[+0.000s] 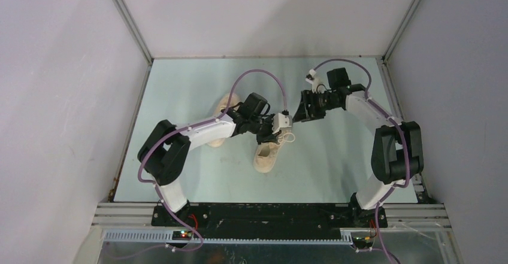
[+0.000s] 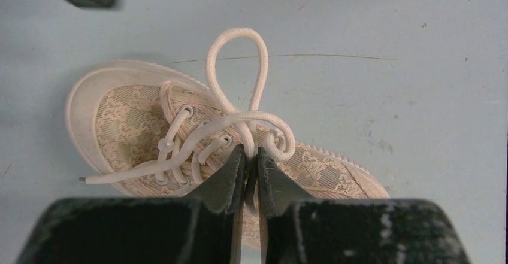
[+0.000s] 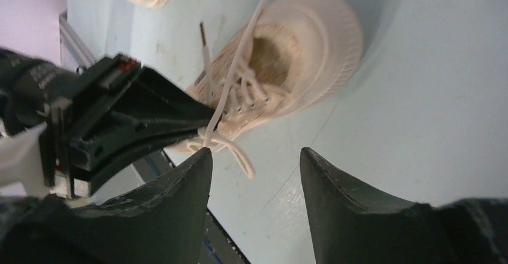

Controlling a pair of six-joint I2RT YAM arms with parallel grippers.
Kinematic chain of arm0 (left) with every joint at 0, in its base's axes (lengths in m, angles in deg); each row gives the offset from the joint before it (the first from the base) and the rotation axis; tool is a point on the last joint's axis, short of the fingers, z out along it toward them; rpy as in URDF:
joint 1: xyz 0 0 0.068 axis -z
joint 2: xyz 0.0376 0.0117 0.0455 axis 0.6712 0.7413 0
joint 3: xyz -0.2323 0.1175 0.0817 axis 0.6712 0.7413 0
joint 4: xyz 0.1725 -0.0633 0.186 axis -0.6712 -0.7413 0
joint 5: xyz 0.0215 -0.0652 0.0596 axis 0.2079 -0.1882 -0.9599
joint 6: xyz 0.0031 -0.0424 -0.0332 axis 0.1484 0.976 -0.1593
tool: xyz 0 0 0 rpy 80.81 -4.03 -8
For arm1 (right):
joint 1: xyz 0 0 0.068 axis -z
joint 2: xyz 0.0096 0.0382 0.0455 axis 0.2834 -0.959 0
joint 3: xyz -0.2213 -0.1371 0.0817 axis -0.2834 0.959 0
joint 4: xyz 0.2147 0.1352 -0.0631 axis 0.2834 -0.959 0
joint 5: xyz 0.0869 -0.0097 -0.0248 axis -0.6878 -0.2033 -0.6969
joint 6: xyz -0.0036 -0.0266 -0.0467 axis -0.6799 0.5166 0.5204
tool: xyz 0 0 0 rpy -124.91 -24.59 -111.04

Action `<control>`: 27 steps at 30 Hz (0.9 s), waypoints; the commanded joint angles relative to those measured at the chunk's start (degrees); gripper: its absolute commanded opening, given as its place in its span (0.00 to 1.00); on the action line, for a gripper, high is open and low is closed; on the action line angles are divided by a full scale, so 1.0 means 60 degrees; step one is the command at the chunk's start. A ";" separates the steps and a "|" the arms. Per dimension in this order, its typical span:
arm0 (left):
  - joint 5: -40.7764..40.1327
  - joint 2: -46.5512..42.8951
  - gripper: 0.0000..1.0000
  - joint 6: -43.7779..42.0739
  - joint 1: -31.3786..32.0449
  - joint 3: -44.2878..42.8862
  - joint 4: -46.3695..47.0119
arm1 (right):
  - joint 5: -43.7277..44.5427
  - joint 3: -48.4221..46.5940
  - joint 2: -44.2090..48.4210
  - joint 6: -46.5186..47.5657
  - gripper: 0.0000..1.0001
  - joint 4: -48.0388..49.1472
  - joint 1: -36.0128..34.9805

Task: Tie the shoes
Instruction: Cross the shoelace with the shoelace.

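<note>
left end effector (image 2: 251, 154) clamped on the lace (image 2: 239, 122) of the shoe (image 2: 120, 120); right end effector (image 3: 256, 156) fingers apart, empty, at the shoe's 1 o'clock.

Shoe (image 2: 126, 120): cream-beige upper, floral lace pattern; plain cream sole rim. Laces (image 2: 237, 32): off-white, plain, dark tips. Table (image 2: 389, 96): pale blue-green, few dark specks. L gripper (image 2: 250, 149): black, scuffed grey. Arms (image 1: 206, 129): white w/ black joints. Cables (image 1: 257, 72): purple. Walls (image 1: 60, 96): pale grey-lilac.

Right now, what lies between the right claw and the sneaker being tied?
The right wrist view shows it: a loop of lace, with the left claw shut on it beside the sneaker. The right claw is open.
</note>
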 commanded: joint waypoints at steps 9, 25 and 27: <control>0.0608 -0.0259 0.13 0.0051 -0.0138 -0.0223 -0.0064 | -0.1492 0.0535 -0.0282 0.0365 0.55 0.0999 -0.1306; 0.0688 -0.0488 0.13 -0.0147 -0.0135 -0.0042 -0.0089 | -0.1598 -0.0527 -0.1113 -0.0440 0.08 0.0671 -0.1762; 0.0726 -0.0466 0.13 -0.0195 -0.0131 -0.0038 -0.0096 | -0.1526 -0.0626 -0.1064 -0.0586 0.03 0.0699 -0.1762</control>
